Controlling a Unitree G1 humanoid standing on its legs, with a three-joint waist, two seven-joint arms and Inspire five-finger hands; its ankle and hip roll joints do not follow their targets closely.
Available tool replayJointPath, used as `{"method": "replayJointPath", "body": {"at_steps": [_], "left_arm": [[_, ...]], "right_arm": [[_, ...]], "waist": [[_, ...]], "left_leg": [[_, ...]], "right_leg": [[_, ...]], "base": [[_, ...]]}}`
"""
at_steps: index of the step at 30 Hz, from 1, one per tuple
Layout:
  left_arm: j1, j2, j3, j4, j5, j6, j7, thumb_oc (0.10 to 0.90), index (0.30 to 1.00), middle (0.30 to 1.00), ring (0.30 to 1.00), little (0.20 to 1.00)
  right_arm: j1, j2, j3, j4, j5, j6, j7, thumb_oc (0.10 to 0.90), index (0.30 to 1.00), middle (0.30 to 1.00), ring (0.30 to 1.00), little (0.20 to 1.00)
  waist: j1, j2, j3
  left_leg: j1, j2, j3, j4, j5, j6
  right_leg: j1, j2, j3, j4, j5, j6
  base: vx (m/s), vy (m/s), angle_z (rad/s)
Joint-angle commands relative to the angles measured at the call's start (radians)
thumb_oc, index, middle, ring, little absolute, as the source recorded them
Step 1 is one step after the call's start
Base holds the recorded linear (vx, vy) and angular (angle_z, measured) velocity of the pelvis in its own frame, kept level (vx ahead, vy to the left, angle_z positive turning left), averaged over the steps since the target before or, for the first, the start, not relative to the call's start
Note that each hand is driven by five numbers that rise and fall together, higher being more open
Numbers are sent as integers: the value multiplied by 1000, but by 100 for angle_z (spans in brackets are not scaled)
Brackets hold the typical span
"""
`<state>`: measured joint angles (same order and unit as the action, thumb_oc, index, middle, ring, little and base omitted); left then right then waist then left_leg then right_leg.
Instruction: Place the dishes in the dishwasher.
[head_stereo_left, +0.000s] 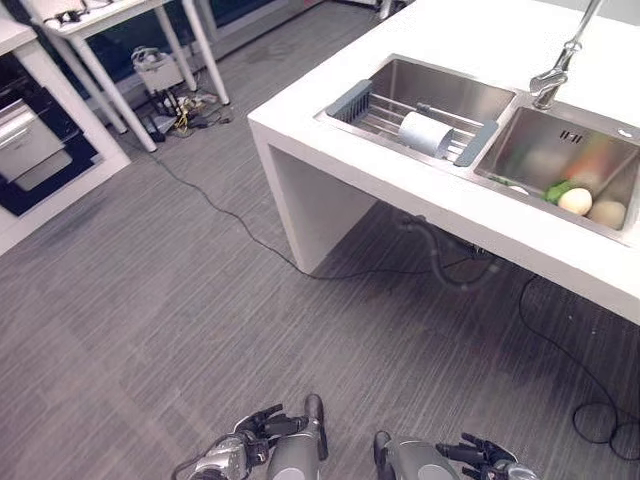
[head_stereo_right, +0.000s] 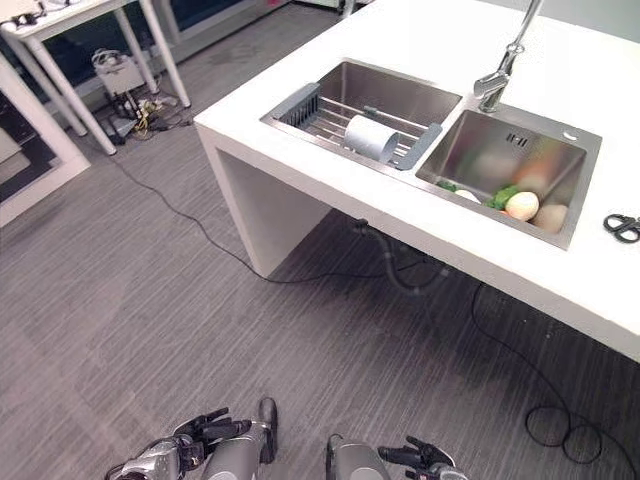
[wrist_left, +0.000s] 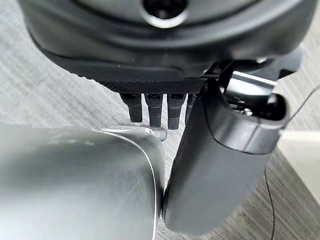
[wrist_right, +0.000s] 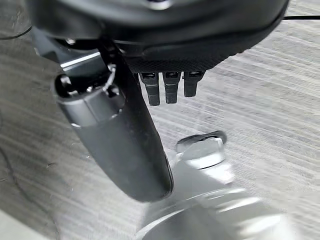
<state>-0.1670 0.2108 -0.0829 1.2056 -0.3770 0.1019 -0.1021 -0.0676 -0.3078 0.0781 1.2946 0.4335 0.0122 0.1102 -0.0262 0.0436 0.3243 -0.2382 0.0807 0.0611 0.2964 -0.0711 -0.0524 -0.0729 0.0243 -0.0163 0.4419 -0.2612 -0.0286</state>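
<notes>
A pale cylindrical cup (head_stereo_left: 425, 133) lies on its side on a wire rack (head_stereo_left: 385, 112) in the left basin of the steel sink (head_stereo_left: 500, 102). The right basin (head_stereo_right: 520, 160) holds round cream items (head_stereo_left: 575, 200) and something green. A dark built-in appliance (head_stereo_left: 30, 150) sits in the white cabinet at the far left. My left hand (head_stereo_left: 262, 422) and right hand (head_stereo_left: 478, 453) hang low over the floor, far from the sink. Both are open with straight fingers (wrist_left: 150, 107) (wrist_right: 165, 87) and hold nothing.
The white counter (head_stereo_left: 330, 110) with a tall tap (head_stereo_left: 560, 65) juts out ahead on the right. Black scissors (head_stereo_right: 622, 227) lie on its right end. A white table (head_stereo_left: 120, 20) with cables and a small device (head_stereo_left: 155, 70) beneath stands at the back left. Grey carpet (head_stereo_left: 200, 320) lies between.
</notes>
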Motion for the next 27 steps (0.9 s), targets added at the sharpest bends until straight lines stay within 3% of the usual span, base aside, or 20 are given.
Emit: {"method": "replayJointPath", "body": {"at_steps": [1,11,27], "left_arm": [[31,34,-104,3,-3,10,-5,800,900,900,900,900],[48,28,-112,24,22,16,-7,800,900,900,900,900],[54,29,-119,29,51,17,-40,800,900,900,900,900]], "right_arm": [[-11,12,-13,-39,1,-47,-20,800,900,900,900,900],[9,24,-21,-35,27,-44,-41,800,900,900,900,900],[28,26,-32,-26,36,-49,-43,800,900,900,900,900]], "waist": [[-11,21,-61],[-15,-1,-85],[-34,-2,-99]], "left_leg": [[31,-93,-8,4,-125,137],[56,-95,3,4,-151,151],[102,-98,-6,4,-180,159]], "right_leg": [[98,-91,-132,-52,99,125],[81,-85,-118,-34,117,138],[45,-78,-115,16,105,136]], "base": [[-3,28,-88],[30,20,-36],[25,3,0]]}}
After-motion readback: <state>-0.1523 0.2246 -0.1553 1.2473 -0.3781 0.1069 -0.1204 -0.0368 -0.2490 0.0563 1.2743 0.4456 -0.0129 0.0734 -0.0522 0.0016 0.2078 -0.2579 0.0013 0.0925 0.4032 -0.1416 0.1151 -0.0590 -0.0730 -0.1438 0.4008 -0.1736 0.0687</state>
